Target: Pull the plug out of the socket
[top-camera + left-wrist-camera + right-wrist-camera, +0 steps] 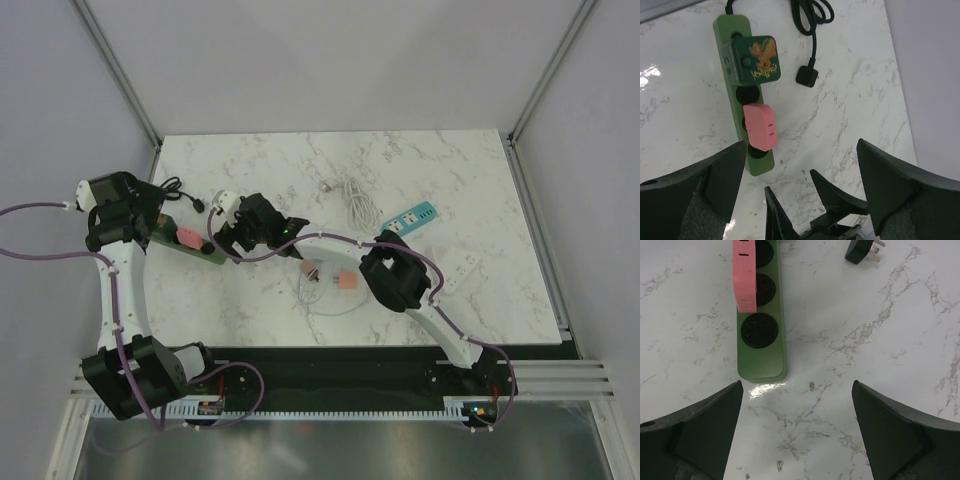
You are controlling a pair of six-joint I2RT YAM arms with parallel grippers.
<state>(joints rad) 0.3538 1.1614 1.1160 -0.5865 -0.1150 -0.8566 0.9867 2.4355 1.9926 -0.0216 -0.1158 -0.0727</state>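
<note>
**Operator:** Where is the plug, and what is it sitting in?

**Describer:** Your pink plug (760, 126) is seated in the green power strip (722, 25), which lies flat on the marble bench (440, 160), far on the left side. One empty socket shows between the plug and the end of the strip. On the plug's other side sits a green cube adapter (752, 60) with a cartoon print. I take the pink one as your target, since both wrist cameras face that end of the strip. A loose black plug (807, 75) lies on the bench beside the strip, apart from it.

**Operator:** How are my two arms set?

**Describer:** Your left end effector (802, 165) hangs above the strip with its fingers spread wide and nothing between them. Your right arm reaches across the bench, so the right end effector (796, 390) points at the strip's free end. It is also spread wide and empty, and its centre sits to one side of the strip, not over the plug.

**Operator:** Why two arms over one strip?

**Describer:** Probably because the strip lies unfastened. If you pull on the plug alone, the whole strip would likely lift with it. One arm looks placed to pin the strip down while the other pinches the plug's sides and draws it straight out
</note>
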